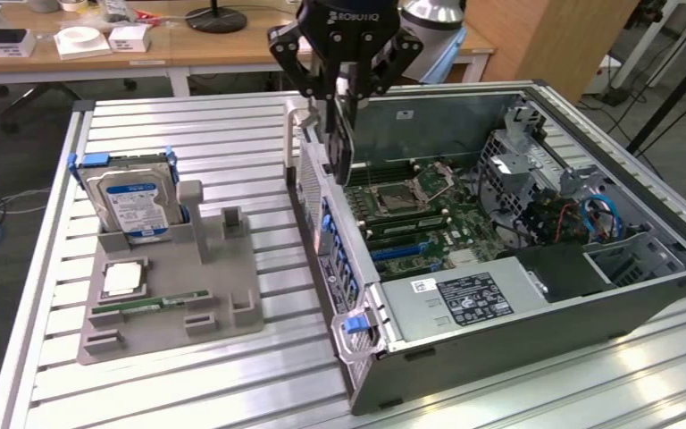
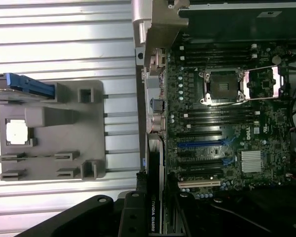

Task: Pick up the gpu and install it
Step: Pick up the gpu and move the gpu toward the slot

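Black claw (image 1: 346, 89) partly closed, pinching the gpu (image 1: 343, 147) (hanging upright), above the open computer case (image 1: 581, 315)

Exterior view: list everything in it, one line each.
gpu: one, black, edge-on over the case's edge.
computer case: one, dark grey, open, exterior view's right.
motherboard: one, green, inside the case.
power supply: one, silver, inside the case.
hard drive: one, silver with blue label, upright in the fixture.
fixture: one, grey, on the table, exterior view's left.
CPU chip: one, silver, in the fixture.
RAM stick: one, green, flat in the fixture.
table: one, slatted metal, under everything.
gripper: one, black, shut on the gpu.
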Controlling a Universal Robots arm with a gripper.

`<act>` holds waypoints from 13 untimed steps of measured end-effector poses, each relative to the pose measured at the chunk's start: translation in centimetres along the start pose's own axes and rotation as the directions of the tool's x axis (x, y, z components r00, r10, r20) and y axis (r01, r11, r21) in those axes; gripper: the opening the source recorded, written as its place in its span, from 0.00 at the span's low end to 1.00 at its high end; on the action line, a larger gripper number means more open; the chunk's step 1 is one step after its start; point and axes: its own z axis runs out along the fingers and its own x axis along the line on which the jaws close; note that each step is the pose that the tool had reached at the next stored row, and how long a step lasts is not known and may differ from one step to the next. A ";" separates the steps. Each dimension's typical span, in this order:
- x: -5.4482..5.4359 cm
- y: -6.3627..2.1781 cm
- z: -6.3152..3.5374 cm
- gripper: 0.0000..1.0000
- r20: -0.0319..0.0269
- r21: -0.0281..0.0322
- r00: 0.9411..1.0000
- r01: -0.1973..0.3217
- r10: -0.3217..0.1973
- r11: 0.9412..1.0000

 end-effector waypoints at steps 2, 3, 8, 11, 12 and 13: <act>-0.5 0.04 0.01 0.26 0.000 0.000 1.000 0.000 0.000 1.000; -0.7 0.06 0.02 0.26 0.000 0.000 1.000 0.000 0.000 1.000; -2.0 0.18 0.05 0.26 0.000 0.000 1.000 0.000 0.000 1.000; -2.8 0.25 0.07 0.26 0.000 0.000 1.000 0.000 0.000 1.000; -3.0 0.28 0.08 0.26 0.000 0.000 1.000 0.000 0.000 1.000; -3.3 0.31 0.08 0.26 0.000 0.000 1.000 0.000 0.000 1.000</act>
